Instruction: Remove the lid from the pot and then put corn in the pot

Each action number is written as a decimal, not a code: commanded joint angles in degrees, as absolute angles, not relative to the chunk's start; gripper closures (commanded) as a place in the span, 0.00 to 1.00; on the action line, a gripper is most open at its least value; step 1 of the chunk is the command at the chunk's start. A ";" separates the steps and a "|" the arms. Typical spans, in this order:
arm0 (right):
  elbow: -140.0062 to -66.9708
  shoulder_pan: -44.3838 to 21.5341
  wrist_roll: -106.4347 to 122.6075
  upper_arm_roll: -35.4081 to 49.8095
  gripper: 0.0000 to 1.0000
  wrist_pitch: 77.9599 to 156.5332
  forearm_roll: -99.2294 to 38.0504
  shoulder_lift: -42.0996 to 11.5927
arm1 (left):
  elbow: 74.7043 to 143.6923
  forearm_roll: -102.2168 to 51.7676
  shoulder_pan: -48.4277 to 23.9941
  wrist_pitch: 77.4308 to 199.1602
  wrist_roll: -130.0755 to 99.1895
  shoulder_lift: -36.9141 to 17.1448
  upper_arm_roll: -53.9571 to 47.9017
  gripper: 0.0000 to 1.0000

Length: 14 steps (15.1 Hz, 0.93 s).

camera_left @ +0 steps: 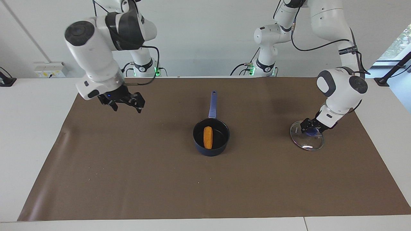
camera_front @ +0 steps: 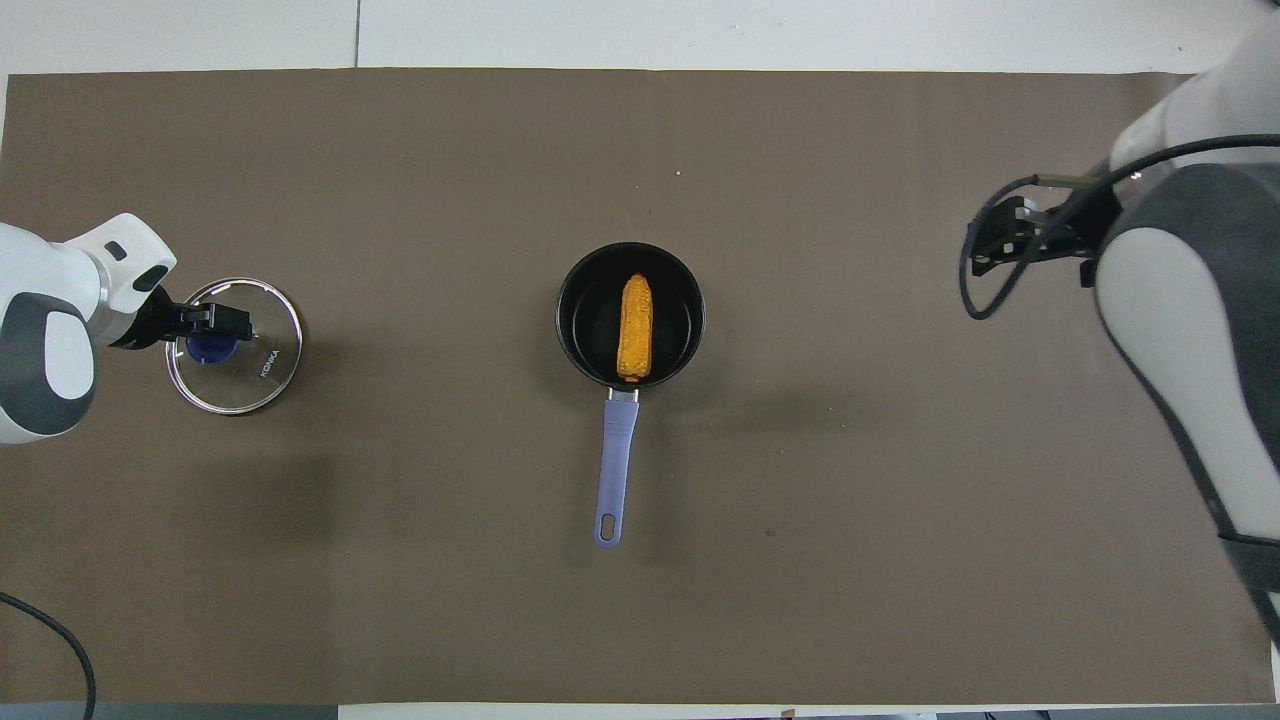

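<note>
The dark blue pot [camera_left: 224, 141] stands in the middle of the brown mat, its blue-purple handle [camera_left: 212, 104] pointing toward the robots. It also shows in the overhead view [camera_front: 580, 330]. The orange-yellow corn [camera_left: 208, 137] lies inside the pot, also seen from above [camera_front: 635, 327]. The glass lid [camera_left: 313, 145] lies flat on the mat toward the left arm's end, also in the overhead view [camera_front: 250, 385]. My left gripper [camera_left: 310, 127] is at the lid's blue knob [camera_front: 210, 349]. My right gripper [camera_left: 126, 107] is open and empty, raised over the mat toward the right arm's end [camera_front: 985, 245].
The brown mat [camera_left: 205, 186] covers most of the white table [camera_left: 29, 128]. A cable loop [camera_front: 975, 290] hangs off the right wrist. A white socket box [camera_left: 51, 69] sits by the wall at the right arm's end.
</note>
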<state>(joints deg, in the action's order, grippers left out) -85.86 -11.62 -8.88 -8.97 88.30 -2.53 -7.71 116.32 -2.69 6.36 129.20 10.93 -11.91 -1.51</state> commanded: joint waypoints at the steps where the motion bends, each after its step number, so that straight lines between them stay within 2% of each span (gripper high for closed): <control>1: -87.27 -8.70 -2.21 -9.30 0.00 83.25 0.25 -3.00 | 112.70 -2.90 4.76 126.93 9.58 -10.72 -1.49 0.00; 4: -91.39 -7.82 2.97 -9.93 0.00 83.67 1.23 0.78 | 101.21 -2.03 2.82 113.26 3.37 -11.25 -1.41 0.00; 6: -91.58 -7.56 2.47 -9.67 0.00 84.64 1.41 0.79 | 96.52 -0.71 2.20 105.33 1.67 -10.55 -1.49 0.00; 11: -90.27 -6.42 2.11 -9.41 0.00 85.35 1.15 0.00 | 96.77 -0.53 1.58 93.01 1.58 0.07 -1.67 0.00; 14: -89.74 -6.07 2.28 -9.14 0.00 84.64 1.05 -0.61 | 100.53 -0.53 0.01 89.39 1.50 5.43 -1.67 0.00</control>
<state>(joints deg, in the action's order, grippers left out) -89.87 -7.38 1.57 -10.20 84.77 0.83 -0.41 96.07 -1.47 1.69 90.77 2.44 1.08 -1.94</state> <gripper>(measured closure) 0.000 0.000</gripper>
